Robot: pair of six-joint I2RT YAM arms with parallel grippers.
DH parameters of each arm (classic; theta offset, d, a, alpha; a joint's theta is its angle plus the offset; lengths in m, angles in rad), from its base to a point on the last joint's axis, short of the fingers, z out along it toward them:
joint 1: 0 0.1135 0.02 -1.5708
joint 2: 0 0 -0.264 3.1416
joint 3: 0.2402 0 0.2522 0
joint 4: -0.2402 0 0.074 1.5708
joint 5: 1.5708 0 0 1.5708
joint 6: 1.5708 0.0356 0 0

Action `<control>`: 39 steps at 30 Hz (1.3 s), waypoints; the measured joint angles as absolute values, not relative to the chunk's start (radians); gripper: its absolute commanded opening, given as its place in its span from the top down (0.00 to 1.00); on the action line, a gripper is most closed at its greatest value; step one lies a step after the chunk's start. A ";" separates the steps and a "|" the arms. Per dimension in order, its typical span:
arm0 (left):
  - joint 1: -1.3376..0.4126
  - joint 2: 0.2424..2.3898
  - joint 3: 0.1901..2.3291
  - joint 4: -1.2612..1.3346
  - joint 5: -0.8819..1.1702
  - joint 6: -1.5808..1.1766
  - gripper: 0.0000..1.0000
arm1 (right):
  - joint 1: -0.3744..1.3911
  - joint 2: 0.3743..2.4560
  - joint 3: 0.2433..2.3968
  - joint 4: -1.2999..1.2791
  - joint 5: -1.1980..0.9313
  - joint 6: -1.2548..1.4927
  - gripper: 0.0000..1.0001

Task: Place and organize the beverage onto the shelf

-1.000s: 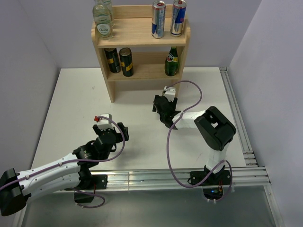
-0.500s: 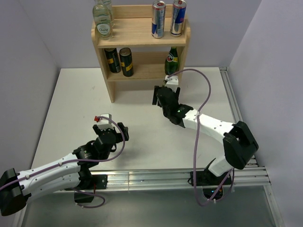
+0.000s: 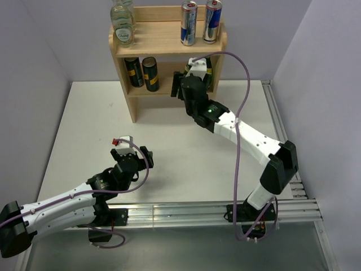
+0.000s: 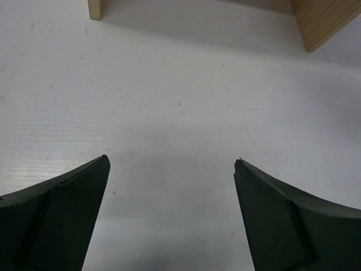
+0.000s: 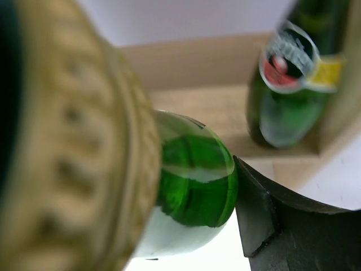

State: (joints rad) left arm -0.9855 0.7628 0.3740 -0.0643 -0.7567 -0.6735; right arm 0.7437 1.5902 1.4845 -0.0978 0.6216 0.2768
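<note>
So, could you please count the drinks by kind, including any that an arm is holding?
silver-and-blue can: 2
black-and-gold can: 2
green glass bottle: 2
clear glass bottle: 2
Total: 8

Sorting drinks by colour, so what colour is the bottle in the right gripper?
Green glass; the bottle shows best in the right wrist view.

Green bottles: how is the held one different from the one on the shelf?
The held bottle is clamped in the right gripper; the shelf bottle stands free. The held bottle is by the shelf's front; the shelf bottle sits farther back. Both are green glass.
</note>
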 measured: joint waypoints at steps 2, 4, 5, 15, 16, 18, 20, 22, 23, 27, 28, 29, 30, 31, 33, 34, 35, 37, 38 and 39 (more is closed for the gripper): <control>-0.986 0.763 0.374 -0.064 -0.756 -0.673 0.01 | 0.741 1.635 1.543 -0.103 0.625 0.263 1.00; -0.986 0.763 0.374 -0.064 -0.757 -0.673 0.01 | 0.739 1.689 1.599 -0.115 0.627 0.253 1.00; -0.986 0.763 0.374 -0.064 -0.757 -0.673 0.01 | 0.739 1.706 1.613 -0.120 0.628 0.249 1.00; -0.986 0.763 0.364 -0.063 -0.756 -0.673 0.01 | 0.715 1.853 1.711 -0.171 0.650 0.225 1.00; -0.986 0.763 0.364 -0.064 -0.756 -0.673 0.01 | 0.710 1.855 1.717 -0.171 0.651 0.224 1.00; -0.986 0.763 0.364 -0.063 -0.756 -0.673 0.01 | 0.698 1.858 1.723 -0.176 0.654 0.221 1.00; -0.986 0.763 0.364 -0.063 -0.755 -0.673 0.01 | 0.683 1.866 1.737 -0.182 0.667 0.218 1.00; -0.986 0.763 0.364 -0.063 -0.755 -0.673 0.01 | 0.674 1.878 1.752 -0.181 0.683 0.215 1.00; -0.986 0.763 0.364 -0.063 -0.755 -0.673 0.01 | 0.674 1.882 1.755 -0.180 0.690 0.215 1.00; -0.986 0.763 0.364 -0.062 -0.754 -0.672 0.01 | 0.674 1.892 1.762 -0.175 0.715 0.212 1.00; -0.986 0.763 0.364 -0.061 -0.754 -0.672 0.01 | 0.674 1.896 1.763 -0.171 0.722 0.211 1.00; -0.986 0.763 0.364 -0.060 -0.754 -0.672 0.01 | 0.674 1.901 1.767 -0.166 0.731 0.213 1.00; -0.986 0.763 0.364 -0.060 -0.754 -0.671 0.01 | 0.675 1.905 1.769 -0.160 0.739 0.214 1.00; -0.986 0.763 0.364 -0.059 -0.754 -0.670 0.01 | 0.674 1.909 1.769 -0.150 0.748 0.214 1.00; -0.986 0.763 0.364 -0.057 -0.754 -0.670 0.01 | 0.673 1.919 1.774 -0.132 0.766 0.214 1.00; -0.986 0.763 0.364 -0.057 -0.753 -0.670 0.01 | 0.673 1.923 1.775 -0.122 0.774 0.215 1.00; -0.986 0.763 0.364 -0.057 -0.753 -0.670 0.01 | 0.673 1.925 1.775 -0.119 0.780 0.215 1.00; -0.986 0.763 0.364 -0.057 -0.753 -0.670 0.01 | 0.673 1.929 1.775 -0.112 0.794 0.215 1.00; -0.986 0.763 0.364 -0.057 -0.753 -0.670 0.01 | 0.673 1.930 1.775 -0.109 0.802 0.216 1.00; -0.986 0.763 0.364 -0.057 -0.753 -0.670 0.01 | 0.673 1.933 1.775 -0.104 0.810 0.217 1.00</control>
State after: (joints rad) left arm -0.9855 0.7631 0.3641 -0.0566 -0.7532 -0.6697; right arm 0.6731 1.9327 1.7748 -0.1040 0.8104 0.2173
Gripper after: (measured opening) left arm 0.994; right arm 0.781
